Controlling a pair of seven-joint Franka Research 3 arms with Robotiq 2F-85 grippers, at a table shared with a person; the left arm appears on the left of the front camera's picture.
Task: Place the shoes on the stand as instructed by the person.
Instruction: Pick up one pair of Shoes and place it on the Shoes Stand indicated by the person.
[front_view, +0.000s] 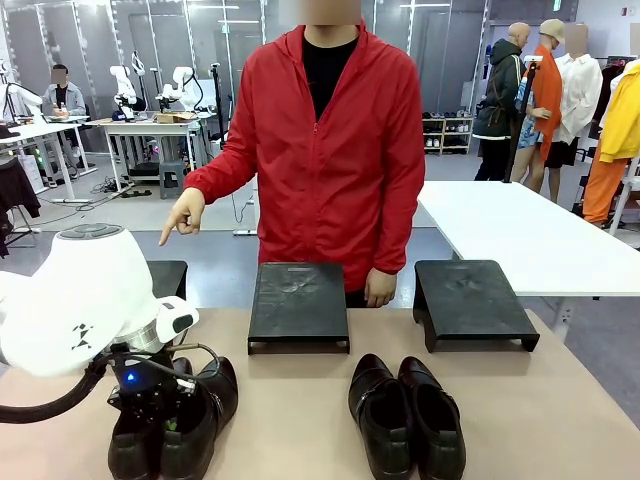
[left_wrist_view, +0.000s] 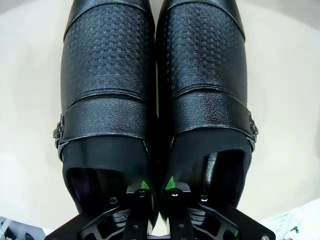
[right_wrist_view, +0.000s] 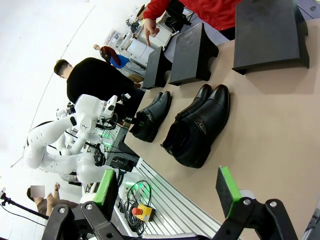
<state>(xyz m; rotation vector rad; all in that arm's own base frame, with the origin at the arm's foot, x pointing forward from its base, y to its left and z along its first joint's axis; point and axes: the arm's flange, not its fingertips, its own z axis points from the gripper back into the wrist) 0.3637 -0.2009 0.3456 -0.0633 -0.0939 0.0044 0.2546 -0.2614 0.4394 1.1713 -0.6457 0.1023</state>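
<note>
The tan counter runs across the front view, with the person in a red jacket standing at its far side. Three dark stands line the far edge: the left stand is partly hidden behind the white left arm, the middle stand sits straight in front of the person, and the right stand is well apart to the side. The tops of the middle and right stands show only scuffed dark surface.

Both pairs lie on the counter on the robot's side of the stands, toes toward them. The right pair of shoes rests side by side, between the middle and right stands. The left pair of shoes lies under the left arm, the two shoes pressed together.

The left gripper reaches down into the heel openings of that pair, one finger inside each shoe, and is clamped on the two adjoining inner walls. The right gripper hangs above the counter's near edge with its green-padded fingers spread wide, holding nothing.

The person's pointing hand aims its index finger down at the left stand; the other hand hangs just beside the middle stand.
</note>
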